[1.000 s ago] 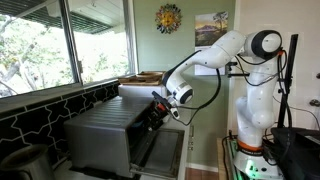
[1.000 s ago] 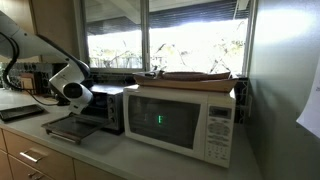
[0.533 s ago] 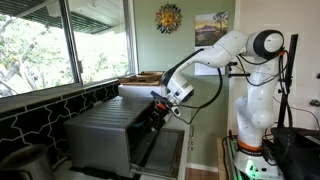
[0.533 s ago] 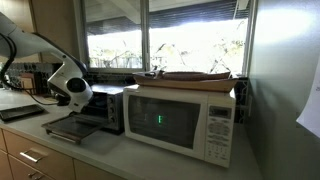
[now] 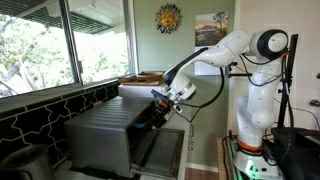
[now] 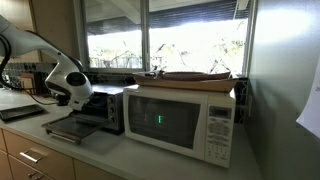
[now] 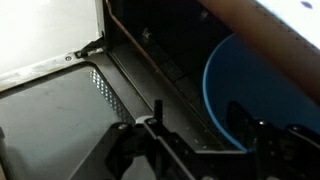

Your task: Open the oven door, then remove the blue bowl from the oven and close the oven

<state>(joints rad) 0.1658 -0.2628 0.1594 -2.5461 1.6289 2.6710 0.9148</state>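
Note:
The silver-grey oven (image 5: pixel 100 125) stands on the counter with its oven door (image 5: pixel 162 150) folded down open. It shows in both exterior views, and in an exterior view (image 6: pixel 104 106) it sits left of a white appliance. In the wrist view the blue bowl (image 7: pixel 250 80) sits inside the dark oven cavity, just behind the open oven door (image 7: pixel 50 120). My gripper (image 7: pixel 203 135) is closing at the oven mouth. The bowl's near rim lies between its two fingers, and I cannot tell whether they touch it. The gripper (image 5: pixel 158 110) hides the bowl in the second exterior view.
A white microwave (image 6: pixel 180 118) stands beside the oven, with a flat wooden tray (image 6: pixel 195 75) on top. Windows run behind the counter. The counter edge and drawers (image 6: pixel 30 155) lie below the open door.
The wrist has shifted slightly at the oven mouth. The oven door stays open and the gripper is closing.

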